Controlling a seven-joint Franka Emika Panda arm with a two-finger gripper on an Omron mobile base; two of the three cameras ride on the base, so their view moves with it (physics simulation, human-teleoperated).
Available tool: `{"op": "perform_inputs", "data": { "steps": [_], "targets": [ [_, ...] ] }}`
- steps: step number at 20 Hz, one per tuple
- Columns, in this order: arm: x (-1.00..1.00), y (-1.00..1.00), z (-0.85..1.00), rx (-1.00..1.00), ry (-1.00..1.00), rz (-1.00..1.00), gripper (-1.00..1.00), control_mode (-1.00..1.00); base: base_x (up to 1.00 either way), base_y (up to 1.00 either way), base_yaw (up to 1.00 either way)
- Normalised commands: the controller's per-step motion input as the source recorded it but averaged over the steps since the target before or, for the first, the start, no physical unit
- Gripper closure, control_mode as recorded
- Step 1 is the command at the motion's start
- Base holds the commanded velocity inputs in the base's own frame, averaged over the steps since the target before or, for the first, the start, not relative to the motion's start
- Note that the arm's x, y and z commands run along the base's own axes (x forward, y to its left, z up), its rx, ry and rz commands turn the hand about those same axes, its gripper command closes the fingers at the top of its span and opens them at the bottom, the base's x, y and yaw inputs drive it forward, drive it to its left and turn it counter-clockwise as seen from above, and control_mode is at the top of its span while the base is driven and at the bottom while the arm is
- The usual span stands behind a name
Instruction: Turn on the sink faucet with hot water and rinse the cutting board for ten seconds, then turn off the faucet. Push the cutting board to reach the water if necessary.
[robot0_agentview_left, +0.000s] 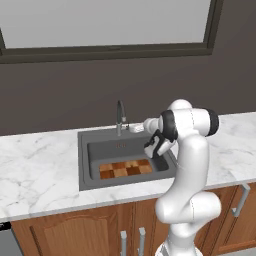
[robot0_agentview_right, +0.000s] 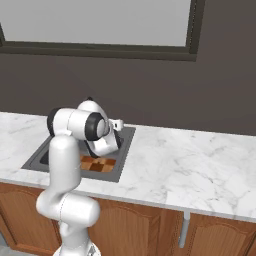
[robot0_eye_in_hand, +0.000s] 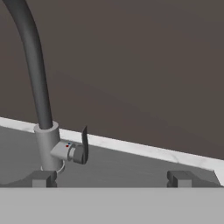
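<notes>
Plainly the fingers (robot0_eye_in_hand: 112, 178) stand spread as wide as they go and hold nothing; their two dark tips rise at the bottom of the hand view, one under the faucet (robot0_eye_in_hand: 41, 131) base and one well off to the other side; the small side lever (robot0_eye_in_hand: 84, 144) lies between them but nearer the first tip, and apart from both. That offset is, in my judgement, the main risk; if the hand goes straight in, one tip may strike the faucet column or slide past the thin lever blade and fail to turn it; a push the wrong way would, I judge, give cold rather than hot, since the red and blue dots on the lever stub are tiny. No water runs yet. The lever is a flat dark blade on a short grey metal stub; the column is a smooth grey cylinder, and the spout a slim dark tube that arches upward. Further out, the sink (robot0_agentview_left: 84, 159) is a matt dark grey rectangular basin with a wide flat rim, set into the veined white marble surface (robot0_agentview_left: 35, 170); the cutting board (robot0_agentview_left: 125, 169), flat and checkered in tan, orange and dark brown wood, lies on the basin floor toward its front, well apart from the faucet base; it may need pushing under the stream. Wooden cabinet doors (robot0_agentview_left: 75, 232) hang below.
</notes>
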Motion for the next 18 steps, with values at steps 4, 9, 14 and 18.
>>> {"op": "perform_inputs", "data": {
  "steps": [4,9,14,18],
  "targets": [
    [0.0,0.0,-0.2,0.0,-0.06,0.0,-1.0,-1.0,0.0,0.0,0.0],
    [0.0,0.0,-0.16,0.0,-0.05,0.0,-1.0,-1.0,0.0,0.0,0.0],
    [0.0,0.03,-0.1,0.0,-0.05,0.0,-1.0,-1.0,0.0,0.0,0.0],
    [0.0,0.05,-0.11,0.0,-0.06,0.0,-1.0,-1.0,0.0,0.0,0.0]
  ]
}}
